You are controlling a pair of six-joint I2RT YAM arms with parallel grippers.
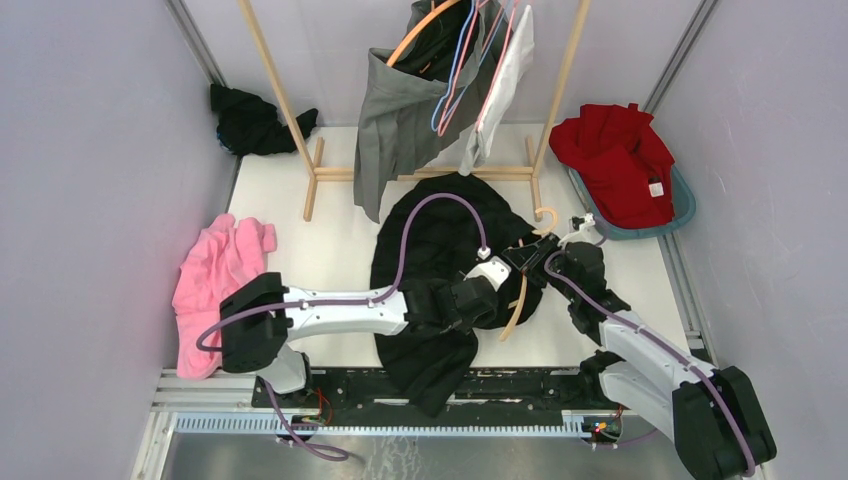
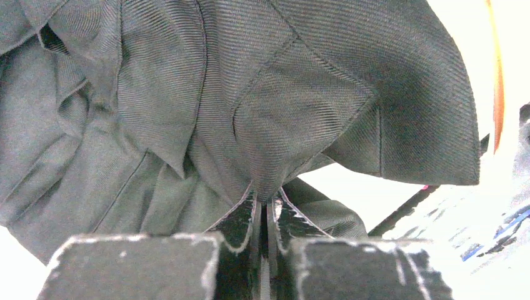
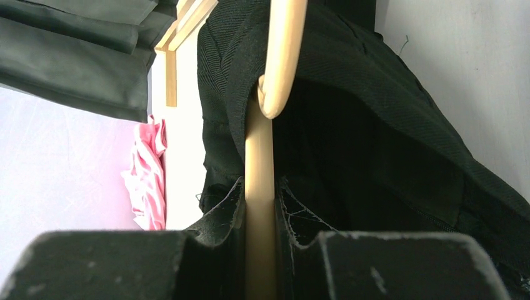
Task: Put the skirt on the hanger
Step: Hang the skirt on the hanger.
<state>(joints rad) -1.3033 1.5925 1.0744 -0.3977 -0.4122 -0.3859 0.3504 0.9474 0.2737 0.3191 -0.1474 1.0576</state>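
a pink garment (image 1: 215, 275) is seen crumpled at the left edge of the bench (image 1: 340, 250). the black skirt (image 1: 440, 240) is spread across the middle of the bench, and a fold near its right side is pinched by the closed left pincer (image 2: 265, 203). just right of that, the wooden hanger (image 3: 259, 169) is clamped in the right pincer (image 3: 259, 194), with the skirt's edge draped against it. a red garment (image 1: 615, 160) is held in a teal basket (image 1: 685, 205) at the far right.

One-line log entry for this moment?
left gripper: shut on black skirt | right gripper: shut on wooden hanger | skirt lying on table
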